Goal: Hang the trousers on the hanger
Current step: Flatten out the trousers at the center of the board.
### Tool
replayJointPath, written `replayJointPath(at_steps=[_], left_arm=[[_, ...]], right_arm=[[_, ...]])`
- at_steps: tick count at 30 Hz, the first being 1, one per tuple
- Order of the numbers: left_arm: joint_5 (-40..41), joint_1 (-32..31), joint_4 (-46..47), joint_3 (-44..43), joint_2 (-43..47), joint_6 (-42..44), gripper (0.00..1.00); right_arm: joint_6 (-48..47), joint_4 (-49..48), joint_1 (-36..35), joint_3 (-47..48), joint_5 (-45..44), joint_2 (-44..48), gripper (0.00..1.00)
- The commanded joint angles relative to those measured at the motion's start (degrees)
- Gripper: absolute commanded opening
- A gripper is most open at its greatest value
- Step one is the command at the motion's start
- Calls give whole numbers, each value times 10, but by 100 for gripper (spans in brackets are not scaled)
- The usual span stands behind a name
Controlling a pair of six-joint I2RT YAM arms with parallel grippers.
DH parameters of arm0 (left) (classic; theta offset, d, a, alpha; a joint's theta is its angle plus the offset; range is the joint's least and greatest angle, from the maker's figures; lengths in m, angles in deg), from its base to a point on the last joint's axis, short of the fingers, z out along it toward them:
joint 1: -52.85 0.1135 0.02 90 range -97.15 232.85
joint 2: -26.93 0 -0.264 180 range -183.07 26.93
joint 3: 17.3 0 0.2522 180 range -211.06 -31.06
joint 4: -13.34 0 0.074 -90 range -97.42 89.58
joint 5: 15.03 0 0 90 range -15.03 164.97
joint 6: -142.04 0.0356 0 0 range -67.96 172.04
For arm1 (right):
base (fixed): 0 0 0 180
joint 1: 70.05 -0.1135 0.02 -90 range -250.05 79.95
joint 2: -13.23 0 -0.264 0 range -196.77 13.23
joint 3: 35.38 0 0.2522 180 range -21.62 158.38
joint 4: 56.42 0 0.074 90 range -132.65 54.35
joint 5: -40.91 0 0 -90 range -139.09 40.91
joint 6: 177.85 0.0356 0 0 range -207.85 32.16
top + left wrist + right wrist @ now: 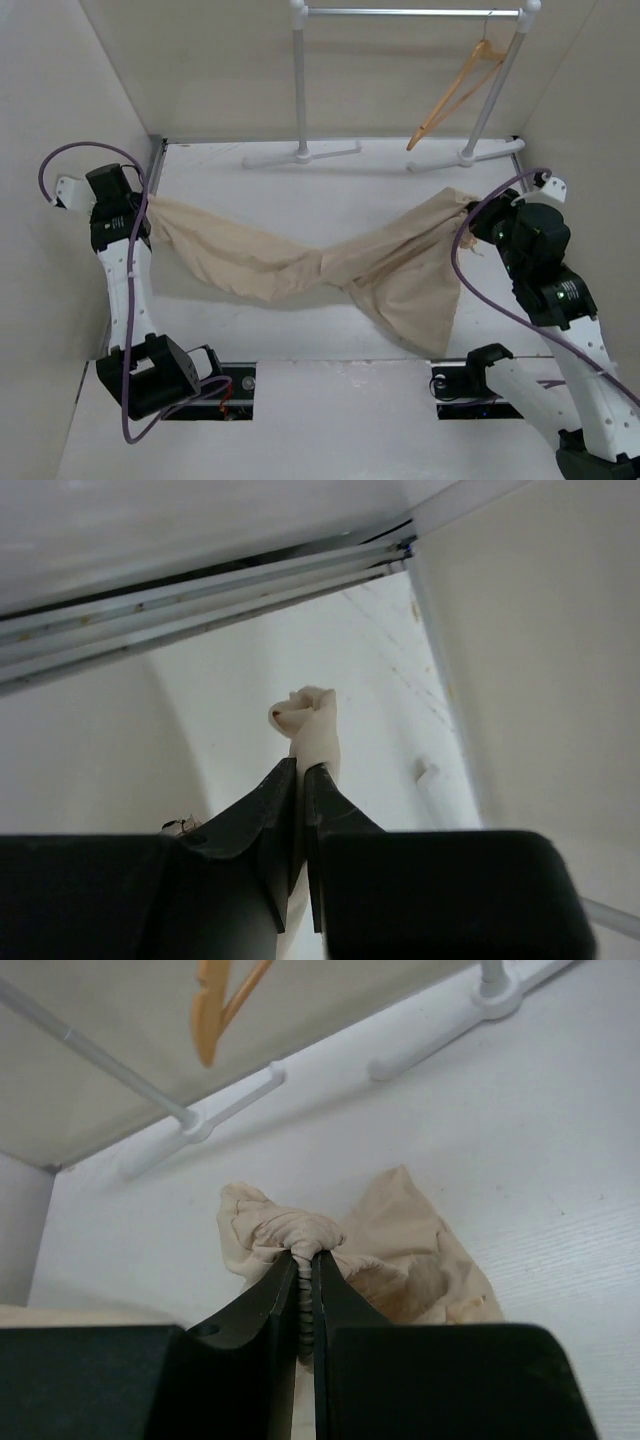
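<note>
My left gripper [148,213] and right gripper [471,222] pinch the ends of the trousers [330,265]. The hanger [455,92] hangs beyond the right one, over the far-right corner of the table [330,195].

Held above table [330,195], trousers [300,265] spread left to right; behind, rail [400,12] with hanger [441,108] at right.

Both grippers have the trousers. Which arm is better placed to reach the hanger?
Right, probably: the right gripper, shut on the trousers, is nearer the hanger; the left gripper grips the far end.
</note>
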Motion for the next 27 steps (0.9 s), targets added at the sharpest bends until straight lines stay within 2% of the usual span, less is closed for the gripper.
replayJointPath(at_steps=[1, 6, 12, 15, 17, 21, 24, 26, 27], left_arm=[[-1, 1, -13, -36, 16, -15, 5], [3, -9, -50, -78, 59, -18, 4], [12, -9, -130, -168, 114, -15, 4], [41, -18, -169, -210, 132, -6, 4], [61, -29, -195, -237, 136, 6, 5], [127, -64, -242, -281, 118, 58, 5], [142, -68, -245, -253, 81, 68, 5], [123, -62, -223, -240, 22, 67, 5], [96, -58, -200, -248, -40, 65, 5]], right_arm=[[49, -72, 59, 14, 42, -11, 6], [57, -87, 88, 43, 93, 7, 6], [57, -30, 77, 66, 91, 114, 7], [40, 9, 72, 98, 81, 172, 7], [21, 26, 72, 129, 67, 179, 8], [-8, 23, 71, 177, 30, 142, 8], [-21, -27, 67, 150, -5, 68, 8], [-31, -95, 89, 119, 11, -2, 9], [-24, -124, 115, 112, 34, -54, 8]])
